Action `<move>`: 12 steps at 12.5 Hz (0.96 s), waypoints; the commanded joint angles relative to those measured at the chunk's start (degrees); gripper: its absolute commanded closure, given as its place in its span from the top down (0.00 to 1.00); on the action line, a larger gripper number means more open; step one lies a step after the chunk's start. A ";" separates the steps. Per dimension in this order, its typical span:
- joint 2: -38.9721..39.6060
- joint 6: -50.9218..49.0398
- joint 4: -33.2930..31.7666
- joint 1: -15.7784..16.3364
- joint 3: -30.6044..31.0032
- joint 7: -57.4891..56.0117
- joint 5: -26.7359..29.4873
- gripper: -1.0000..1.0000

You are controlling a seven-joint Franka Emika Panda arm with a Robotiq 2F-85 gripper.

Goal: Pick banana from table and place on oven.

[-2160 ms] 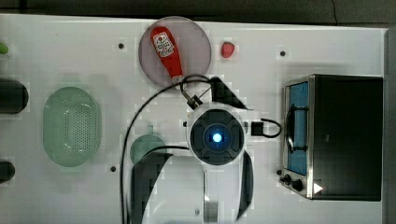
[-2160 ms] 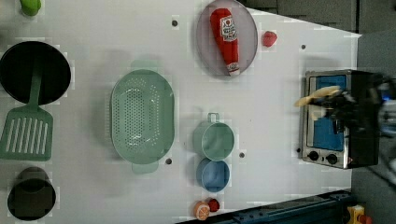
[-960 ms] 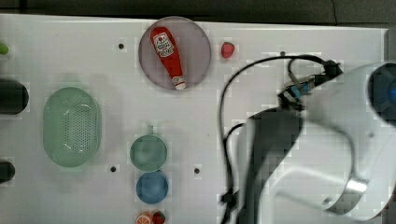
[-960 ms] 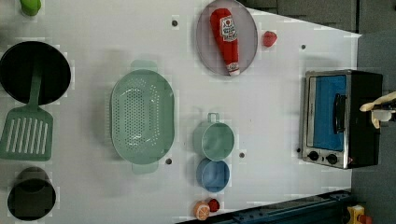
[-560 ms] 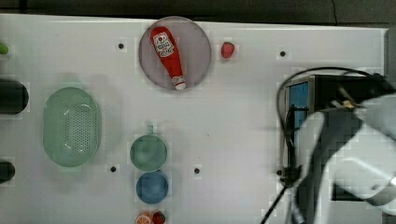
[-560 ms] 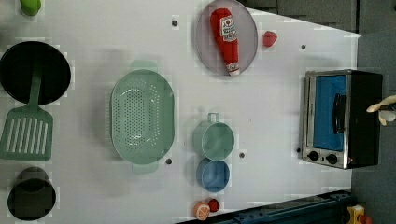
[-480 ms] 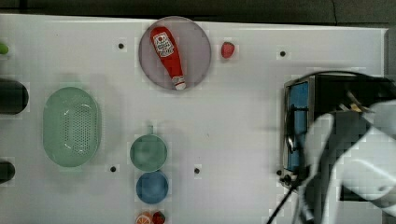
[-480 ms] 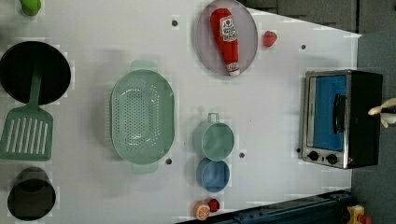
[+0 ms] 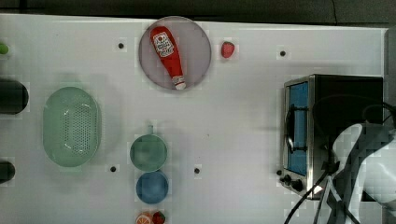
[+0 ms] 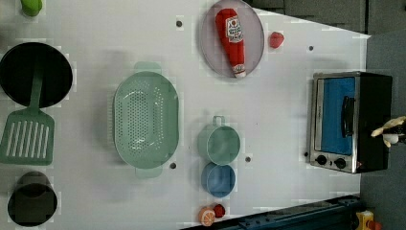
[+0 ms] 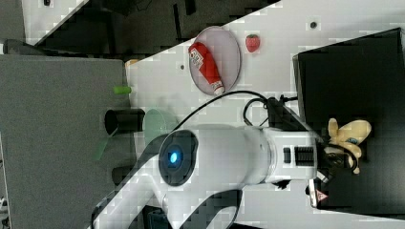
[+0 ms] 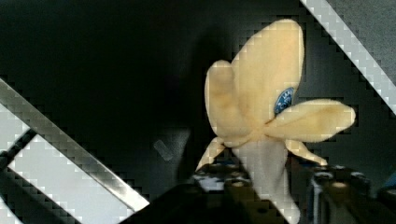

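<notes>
banana w/ small round blue sticker, text too small to read; soft, fuzzy-looking pale yellow, peel flaps splayed out. it sits over the oven's flat matte black top, stem end between the gripper fingers; can't tell if they grip it or have let go. oven: boxy, silver frame, blue glass door.

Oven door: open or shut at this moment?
Shut. In the top view the oven has its blue glass door flush within the silver frame, handle lying against it.
</notes>
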 commanded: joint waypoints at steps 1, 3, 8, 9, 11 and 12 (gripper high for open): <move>-1.76 1.78 1.93 2.74 1.07 -3.26 1.18 0.61; -1.80 1.84 2.08 2.74 1.09 -3.25 1.18 0.84; -5.16 -0.56 7.19 3.37 1.40 -6.68 0.96 1.00; -6.81 -3.05 8.86 3.97 1.72 -7.12 0.95 1.00; -10.68 -9.03 11.03 5.55 3.59 -5.41 0.95 1.00; -12.73 -11.18 11.34 6.48 5.30 -2.44 0.91 1.00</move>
